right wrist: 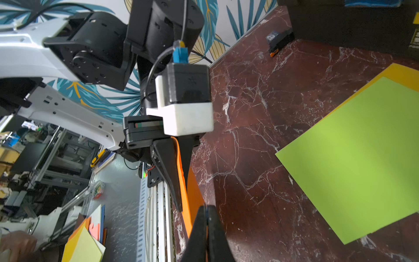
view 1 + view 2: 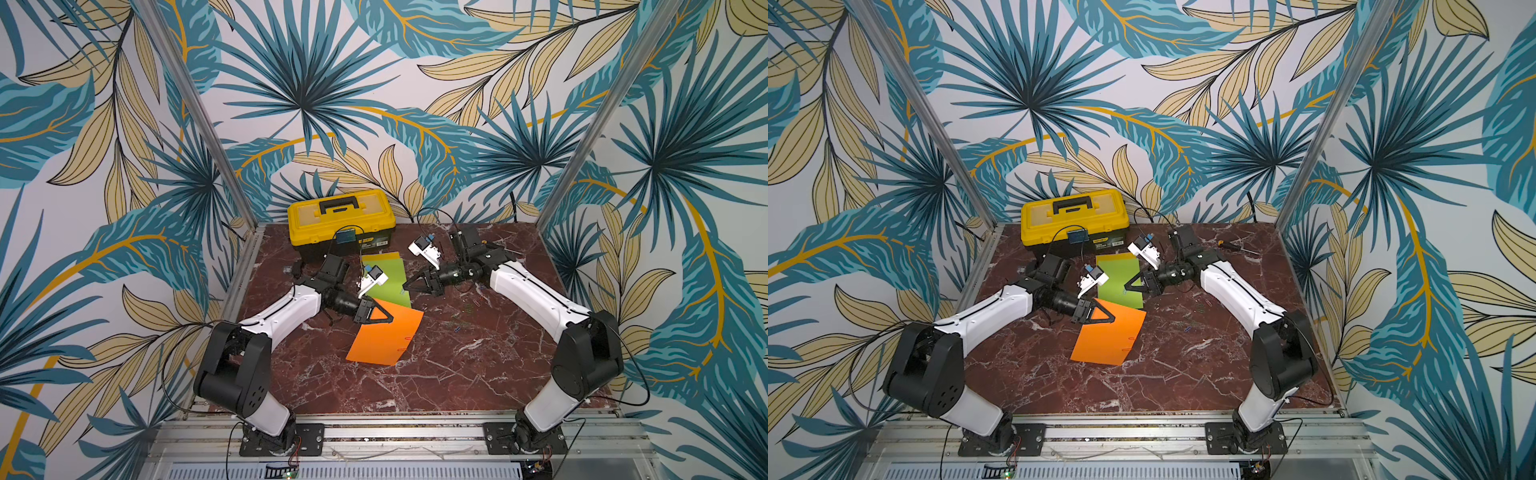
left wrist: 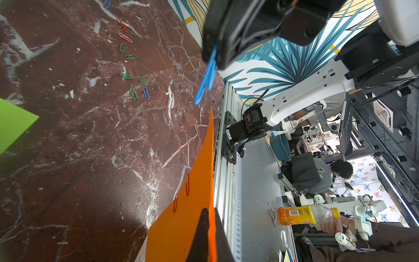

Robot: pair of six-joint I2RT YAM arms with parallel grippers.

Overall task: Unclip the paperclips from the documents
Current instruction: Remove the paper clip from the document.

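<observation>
- Left wrist view: the left gripper (image 3: 208,226) is pinched shut on one edge of the flat orange paper sheet (image 3: 181,226). It lifts that side off the dark red marble tabletop (image 3: 90,158), probably to brace the sheet so clips can slide off its edge.
- The right gripper (image 3: 214,61) is closed tight on a thin blue wire paperclip (image 3: 205,84). The clip hangs clear of every sheet, just above the raised orange corner, so it looks done and ready to be dropped.
- Two small red wire paperclips (image 3: 187,184) are on the right edge of the orange sheet, towards its near corner. They are the work left on this sheet, and the lifted edge puts them within the right arm's reach.
- Loose wire paperclips (image 3: 127,76) in red, green and blue lie scattered on the marble to the right of the sheets. This appears to be the discard area, set apart from the paper.
- A lime green paper sheet (image 2: 390,278) lies flat just beyond the orange one, towards the far side. It covers a yellow paper sheet (image 1: 403,73), of which only a strip along the far edge shows. No clips show on the green sheet; whether clips remain on the yellow one cannot be told.
</observation>
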